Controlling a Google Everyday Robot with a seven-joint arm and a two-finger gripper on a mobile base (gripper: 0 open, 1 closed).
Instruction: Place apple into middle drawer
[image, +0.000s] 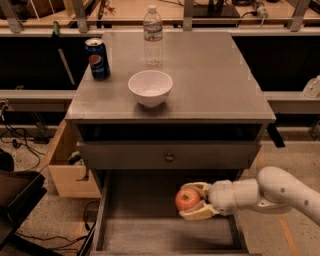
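**Apple held in the gripper over the open middle drawer**

At the far left, on the floor, a dark object (17, 200) and loose cables (20, 137) are seen, and an open wooden box (67, 172) is set against the cabinet's left side. On the grey cabinet top (210, 75), a blue soda can (97, 59) is stood upright near the left edge. A white bowl (150, 88) is placed to the right of it, near the front edge, and a clear water bottle (153, 36) is stood upright behind the bowl; the three are kept apart from one another.

Below the top, an upper drawer front (170, 157) with a small round knob is shown pushed in. Under it, the middle drawer (145, 234) is pulled out wide, and its plank floor and low side walls are exposed.

The apple (187, 198) is found over the right half of that drawer's floor, just below the knobbed front. It is clamped between the two pale fingers of the gripper (186, 201), one finger being laid on its far side and the other on its near side, so the jaws are spread only as wide as the fruit. Whether the planks are touched by the apple cannot be told. The gripper is carried by a white arm (280, 192) that is reached in from the right edge.
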